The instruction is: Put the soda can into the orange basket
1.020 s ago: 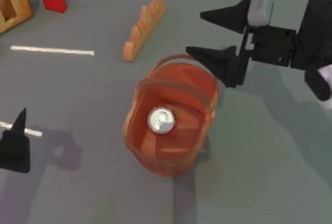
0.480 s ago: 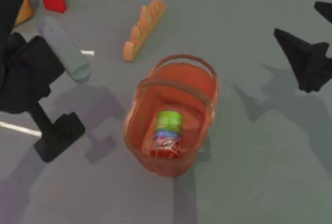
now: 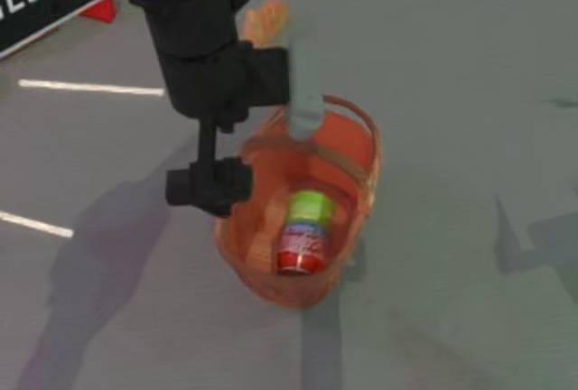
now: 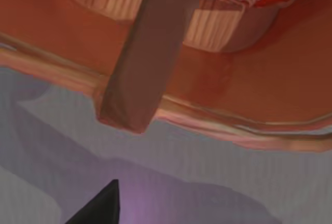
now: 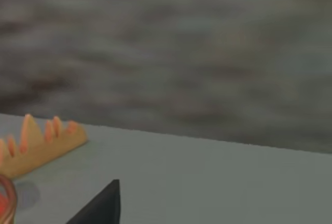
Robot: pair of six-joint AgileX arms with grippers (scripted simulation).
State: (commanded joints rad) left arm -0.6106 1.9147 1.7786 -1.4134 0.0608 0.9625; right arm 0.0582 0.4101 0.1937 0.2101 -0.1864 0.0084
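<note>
Where your top view starts at the left, you have two white stripes [image 3: 90,88] on the grey table [image 3: 452,137], one above the other. One red box [image 3: 101,11] peeks out at the far edge, mostly hidden. Next comes your left arm [image 3: 212,56], reaching in from the upper left and hanging over the left rim of the one orange basket [image 3: 361,151]. Behind the arm lies one loaf of bread [image 3: 264,20], partly covered.

From the wrist, your left gripper [image 4: 104,206] shows only a dark tip just outside the basket wall, close to the handle [image 4: 150,53]. You cannot tell how far open it is, and nothing is seen in its hold.

You have one soda can [image 3: 302,232]. It lies on its side inside the basket, on the slatted bottom, green end toward the far side and red end toward the near rim.

Your right arm is out of the top view. Your right gripper [image 5: 101,206] shows only in its own wrist view, above bare table with the bread in the distance. Its opening cannot be told either.
</note>
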